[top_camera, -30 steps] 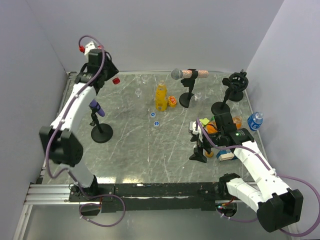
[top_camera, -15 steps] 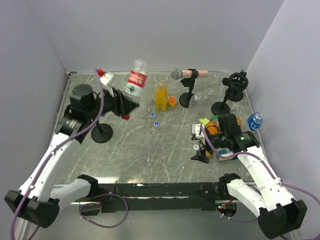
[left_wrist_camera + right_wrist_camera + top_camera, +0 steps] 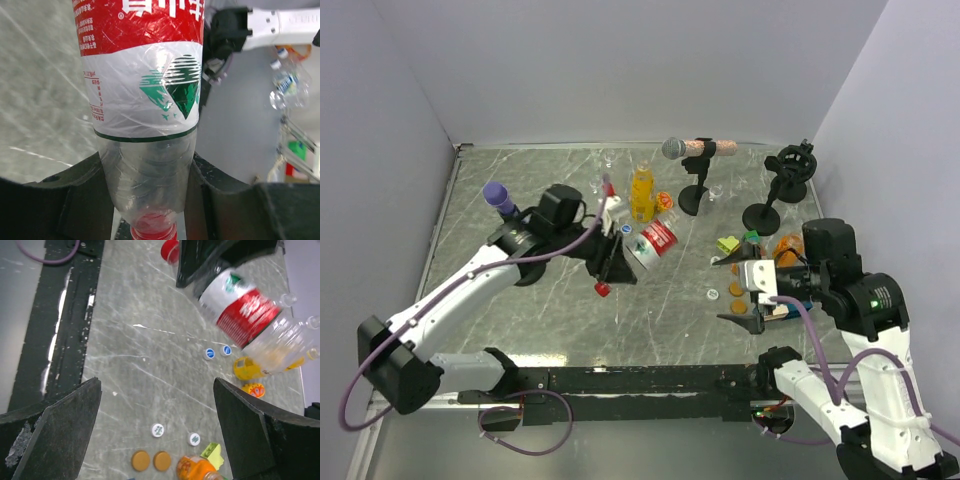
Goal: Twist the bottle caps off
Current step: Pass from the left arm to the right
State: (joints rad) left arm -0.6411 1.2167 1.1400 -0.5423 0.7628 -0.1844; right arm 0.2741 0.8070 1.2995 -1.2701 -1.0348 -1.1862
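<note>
We are swinging the left gripper in from the far-left corner to the middle of the table. Nearest, the right gripper is hanging spread, empty. The red cap is pointing near-left, its labelled bottle pinched at the shoulder by the left gripper. We should be turning the clear bottom end toward the right gripper, keeping the bottle steady.
</note>
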